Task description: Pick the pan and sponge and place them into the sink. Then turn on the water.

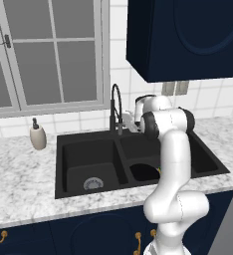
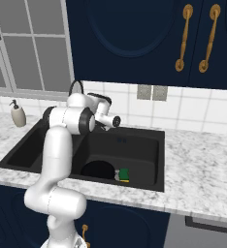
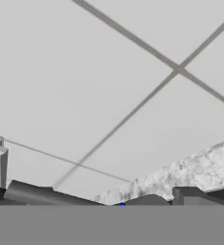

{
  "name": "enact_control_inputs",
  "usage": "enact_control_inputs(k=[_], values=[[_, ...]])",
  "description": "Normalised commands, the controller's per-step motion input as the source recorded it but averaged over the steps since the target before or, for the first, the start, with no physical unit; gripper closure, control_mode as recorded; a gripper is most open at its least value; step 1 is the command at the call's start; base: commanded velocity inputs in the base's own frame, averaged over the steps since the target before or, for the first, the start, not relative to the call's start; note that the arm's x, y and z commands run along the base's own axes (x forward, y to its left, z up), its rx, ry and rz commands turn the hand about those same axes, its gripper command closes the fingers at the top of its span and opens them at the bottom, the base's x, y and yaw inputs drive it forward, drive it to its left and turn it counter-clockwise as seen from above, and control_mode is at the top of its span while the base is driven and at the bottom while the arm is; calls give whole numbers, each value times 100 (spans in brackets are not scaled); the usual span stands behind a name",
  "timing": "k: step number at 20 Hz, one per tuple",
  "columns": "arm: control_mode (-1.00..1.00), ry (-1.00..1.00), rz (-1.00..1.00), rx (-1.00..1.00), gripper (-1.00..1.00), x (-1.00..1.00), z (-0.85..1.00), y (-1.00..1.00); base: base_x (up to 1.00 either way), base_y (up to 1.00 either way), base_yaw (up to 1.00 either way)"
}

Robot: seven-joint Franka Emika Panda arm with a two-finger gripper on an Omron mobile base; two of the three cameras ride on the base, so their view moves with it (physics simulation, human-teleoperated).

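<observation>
In the left basin of the sink (image 1: 63,149) only a silver drain (image 1: 93,184) is seen; in the right basin the pan (image 2: 98,169) lies flat on the floor toward the front wall, and the sponge (image 2: 123,174) is set just beside it on its right, apparently touching its rim. Both things are thus already placed, and what is left, it is judged, is the water. No stream is seen falling from the faucet (image 1: 116,107), which rises at the back rim behind the divider between the basins. The gripper (image 2: 116,120) is held up at the back of the sink, close to the faucet's base and a little to its right, well above the pan and sponge. Its jaws are released and nothing is grasped. In the hand view the tiled wall (image 3: 109,72) and a strip of marble counter (image 3: 195,167) are faced, so the hand is judged to point backward, and the faucet's handle is expected to lie just beside the jaws, though the handle itself cannot be made out clearly.
</observation>
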Motion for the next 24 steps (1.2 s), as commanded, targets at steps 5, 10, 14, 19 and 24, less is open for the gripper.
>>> enact_control_inputs(k=[5, 10, 14, 19, 24], values=[[-100, 0, 0, 0, 100, 6, -15, 0, 0, 0, 0], [-100, 0, 0, 2, 100, 0, -11, 0, 0, 0, 0], [-100, 0, -1, 18, 100, 0, -9, -2, 0, 0, 0], [-100, 3, -5, 29, 100, 0, -4, -9, 0, 0, 0], [-100, 27, -19, 23, 100, 18, -7, -15, 0, 0, 0]])
